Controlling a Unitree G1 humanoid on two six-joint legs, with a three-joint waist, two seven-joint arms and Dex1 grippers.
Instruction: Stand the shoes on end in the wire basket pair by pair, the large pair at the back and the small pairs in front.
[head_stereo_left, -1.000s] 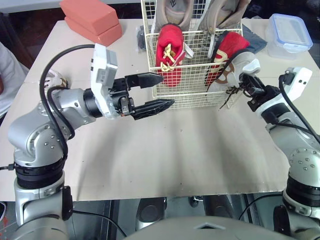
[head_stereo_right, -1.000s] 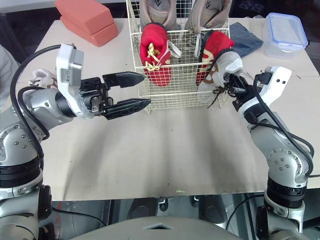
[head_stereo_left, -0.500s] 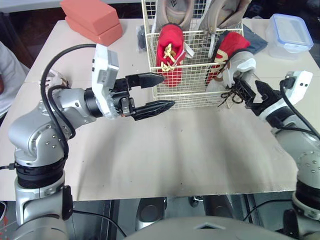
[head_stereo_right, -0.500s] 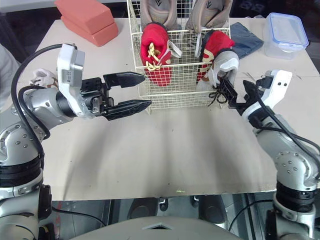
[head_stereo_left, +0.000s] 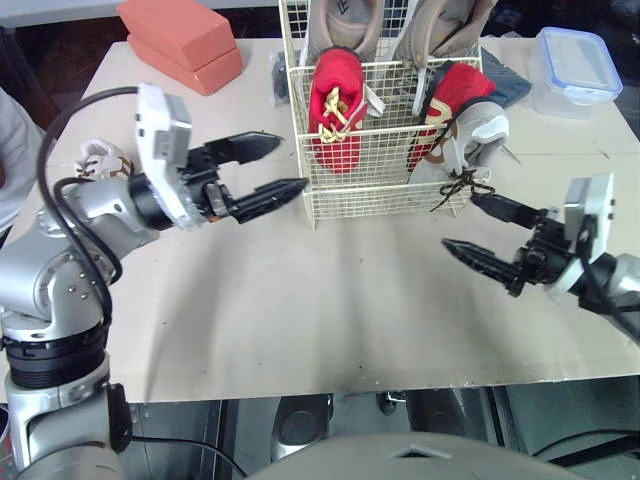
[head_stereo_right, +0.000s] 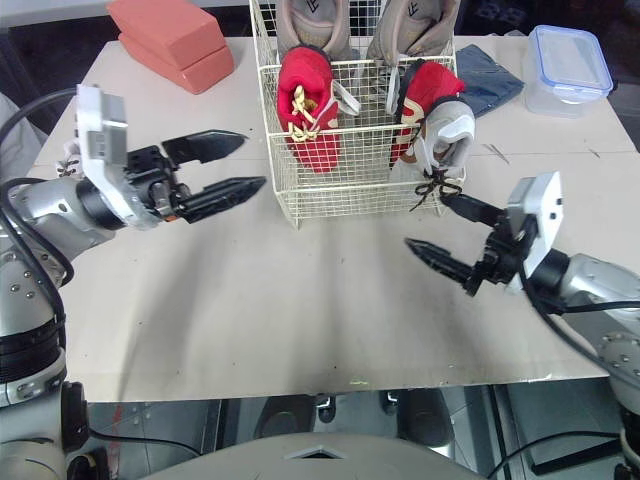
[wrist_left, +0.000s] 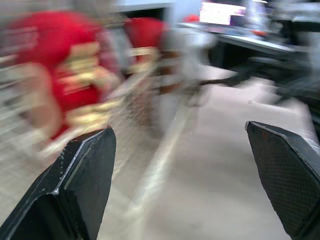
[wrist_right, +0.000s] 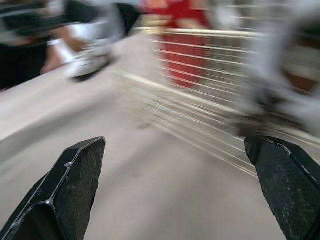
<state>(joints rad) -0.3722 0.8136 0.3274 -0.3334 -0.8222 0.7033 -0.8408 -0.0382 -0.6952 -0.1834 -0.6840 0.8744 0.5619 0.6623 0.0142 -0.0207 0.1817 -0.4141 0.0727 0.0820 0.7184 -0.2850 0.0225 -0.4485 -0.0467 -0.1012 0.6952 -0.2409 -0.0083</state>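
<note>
Here, the pale tabletop (head_stereo_left: 330, 300) carries a white wire basket (head_stereo_left: 365, 195) at its far middle. At the back of the basket the large beige pair (head_stereo_left: 345, 20) stands on end, toes down. In front of it two red shoes are standing: the left red shoe (head_stereo_left: 335, 110) is upright inside the front wall, the right one is beside it, and a small white shoe (head_stereo_left: 465, 110) leans at the right front corner, with its dark lace (head_stereo_left: 455, 185) hanging outside the wire. I cannot tell if this shoe is fully inside. Two orange-red blocks (head_stereo_left: 185, 40) lie stacked at the far left, and a clear box with a blue-rimmed lid (head_stereo_left: 570, 65) is at the far right, near a blue cloth (head_stereo_left: 505, 85). The left claw (head_stereo_left: 290, 162) hovers just left of the basket, spread wide and holding nothing. The right claw (head_stereo_left: 460, 220) is also spread and empty, above the tabletop in front of the right corner, apart from the lace. Another small white shoe (head_stereo_left: 100, 160) lies by the left arm.
</note>
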